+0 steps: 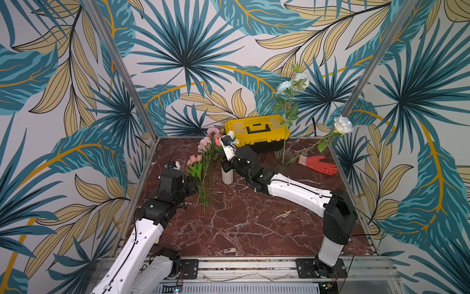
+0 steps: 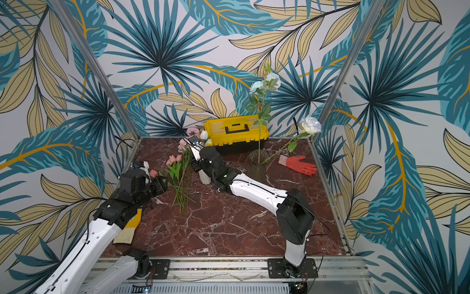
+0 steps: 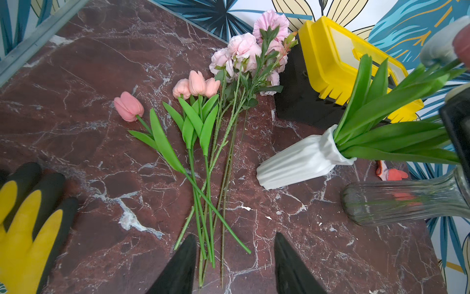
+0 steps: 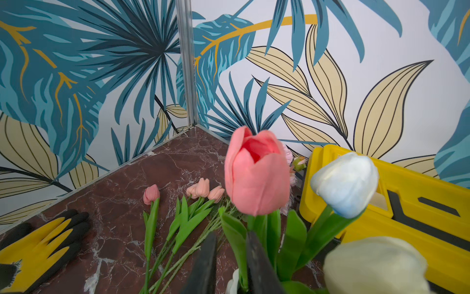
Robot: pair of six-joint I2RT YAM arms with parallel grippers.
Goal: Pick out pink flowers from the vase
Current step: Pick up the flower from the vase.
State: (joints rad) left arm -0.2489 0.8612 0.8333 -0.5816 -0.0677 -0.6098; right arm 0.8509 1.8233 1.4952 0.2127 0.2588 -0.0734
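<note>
Right claw [image 4: 231, 235] is at the mouth of the white ribbed vase [image 3: 300, 163], jaws nearly together on either side of the green stem and leaf under a pink tulip [image 4: 256, 175] standing in that vase; cannot tell whether it grips. White tulip [image 4: 346, 183] sits in the same vase. Left claw [image 3: 235, 235] is released, jaws apart above the stem ends of the pink flowers [image 3: 244, 48], which lie in a loose row on the marble surface [image 1: 254, 224] just beside the vase. Yellow toolbox [image 1: 256, 129] stands behind them.
</note>
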